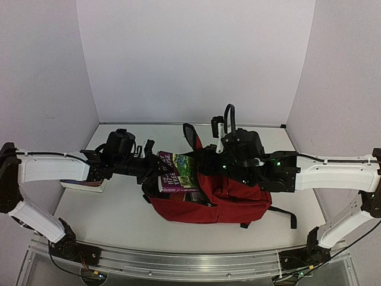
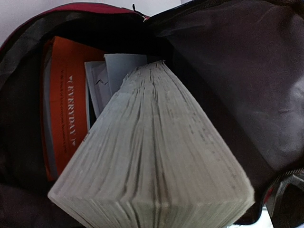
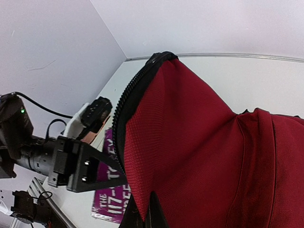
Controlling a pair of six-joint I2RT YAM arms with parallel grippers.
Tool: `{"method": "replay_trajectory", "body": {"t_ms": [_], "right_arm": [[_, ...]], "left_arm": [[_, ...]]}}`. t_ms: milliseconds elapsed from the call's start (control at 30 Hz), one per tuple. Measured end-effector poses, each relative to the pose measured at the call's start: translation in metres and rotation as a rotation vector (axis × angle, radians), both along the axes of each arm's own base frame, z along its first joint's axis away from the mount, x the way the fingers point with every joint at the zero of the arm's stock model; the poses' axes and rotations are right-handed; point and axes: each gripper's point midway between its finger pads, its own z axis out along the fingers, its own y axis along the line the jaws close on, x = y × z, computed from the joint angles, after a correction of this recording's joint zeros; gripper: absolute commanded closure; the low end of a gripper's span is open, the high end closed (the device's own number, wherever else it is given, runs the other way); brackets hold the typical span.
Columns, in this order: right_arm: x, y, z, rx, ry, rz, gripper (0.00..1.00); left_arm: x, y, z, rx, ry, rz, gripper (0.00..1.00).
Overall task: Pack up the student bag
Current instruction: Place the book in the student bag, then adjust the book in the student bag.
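The dark red student bag (image 1: 223, 199) lies in the middle of the table, its mouth facing left. My left gripper (image 1: 152, 170) is shut on a thick purple book (image 1: 177, 171) and holds it slanted in the bag's mouth. In the left wrist view the book's page edge (image 2: 156, 156) fills the frame and hides the fingers. Behind it, inside the grey lining (image 2: 237, 71), stand an orange book (image 2: 64, 109) and pale papers (image 2: 116, 71). My right gripper (image 1: 206, 156) is shut on the bag's upper edge (image 3: 199, 142) and holds it up. Two dark fingertips show against the fabric.
A white and orange flat item (image 1: 83, 183) lies on the table under the left arm. A black cable loop (image 1: 229, 114) sticks up on the right arm's gripper and a bag strap (image 1: 286, 215) trails right. A metal rail (image 1: 178, 259) runs along the near edge.
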Motion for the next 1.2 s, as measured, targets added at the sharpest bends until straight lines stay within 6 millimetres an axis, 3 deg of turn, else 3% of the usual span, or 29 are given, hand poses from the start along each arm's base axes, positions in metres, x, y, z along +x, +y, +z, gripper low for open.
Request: {"method": "replay_trajectory", "body": {"t_ms": [200,333,533,667,800,1000,1200], "right_arm": [[0.002,0.0,0.004,0.015,-0.009,-0.006,1.0],[0.004,-0.002,0.006,0.018,-0.019,-0.027,1.0],[0.006,-0.004,0.007,0.02,-0.026,-0.043,1.0],[0.007,-0.004,0.007,0.02,-0.028,-0.048,1.0],[0.007,-0.004,0.007,0.02,-0.028,-0.048,1.0],[0.007,-0.004,0.007,0.02,-0.028,-0.048,1.0],[0.007,-0.004,0.007,0.02,-0.028,-0.048,1.0]], "left_arm": [[0.017,-0.057,-0.003,0.009,-0.03,-0.043,0.97],[0.017,-0.074,-0.007,0.031,-0.046,-0.045,0.82],[0.024,-0.064,-0.024,0.156,-0.065,0.005,0.34],[0.022,-0.035,-0.044,0.291,-0.051,0.07,0.21],[0.02,-0.016,-0.044,0.346,-0.063,0.104,0.24],[0.018,-0.016,-0.045,0.35,-0.069,0.086,0.54],[0.017,-0.025,-0.062,0.359,-0.042,0.05,0.81]]}}
